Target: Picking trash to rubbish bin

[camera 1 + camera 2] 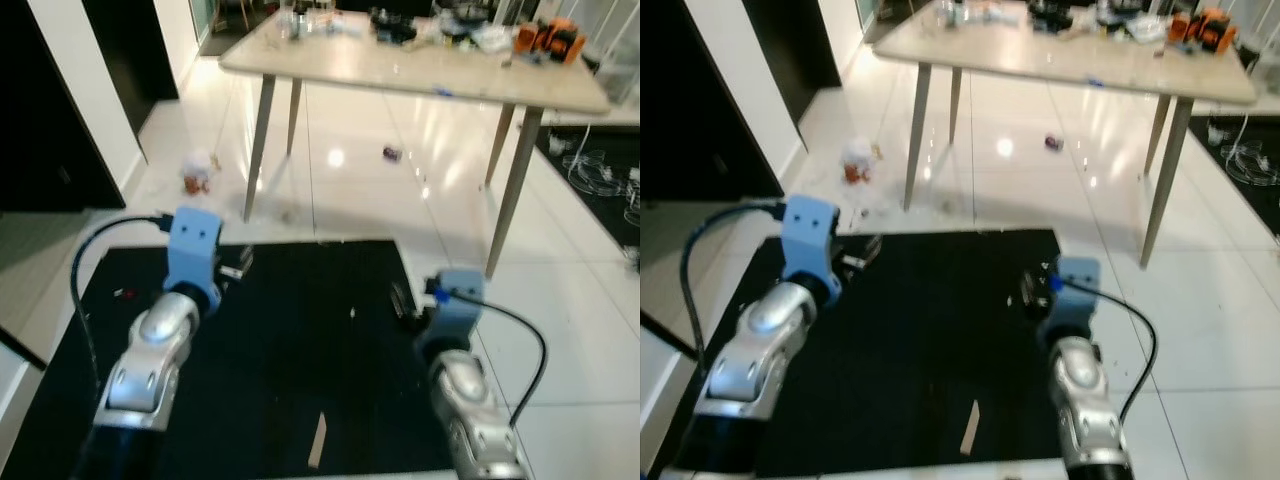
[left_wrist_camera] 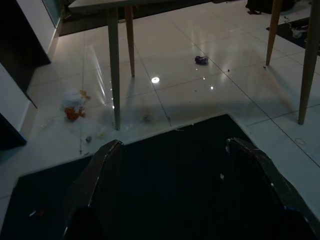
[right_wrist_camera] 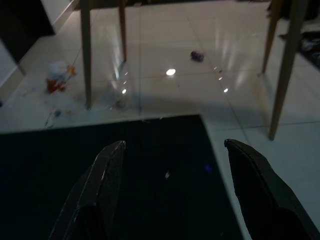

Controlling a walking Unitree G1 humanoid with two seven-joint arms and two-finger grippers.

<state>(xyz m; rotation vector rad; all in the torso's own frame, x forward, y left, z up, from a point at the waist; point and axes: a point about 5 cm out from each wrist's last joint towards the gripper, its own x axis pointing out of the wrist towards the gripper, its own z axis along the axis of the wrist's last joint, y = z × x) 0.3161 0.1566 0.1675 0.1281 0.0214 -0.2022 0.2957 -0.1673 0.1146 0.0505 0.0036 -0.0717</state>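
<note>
- Standing over a black rectangular floor mat (image 1: 290, 330), the robot held both silver arms out in front of it, above the mat.
- The left gripper (image 2: 175, 165) hung over the mat with its two long black fingers (image 2: 102, 175) spread wide apart and nothing between them.
- The right gripper (image 3: 172, 165) was likewise over the mat near its right edge, its fingers (image 3: 250, 170) parted and holding nothing.
- A crumpled white-and-orange piece of trash (image 1: 197, 175) lay on the glossy white tiled floor (image 1: 360, 200), beyond the mat's far left corner and just left of the nearest table leg, well apart from both grippers.
- A small dark purple scrap (image 1: 391, 152) lay farther off on the tiles, under the table.
- A beige rectangular table with slanted wooden legs (image 1: 400, 70) stood beyond the mat, its top cluttered with small items too blurred to name, among them something orange (image 1: 548, 38) at the far right end.
- A thin pale strip (image 1: 317, 442) lay on the mat between the two arms, close to the robot.
- Black cables (image 1: 85, 260) looped from each blue wrist housing.
</note>
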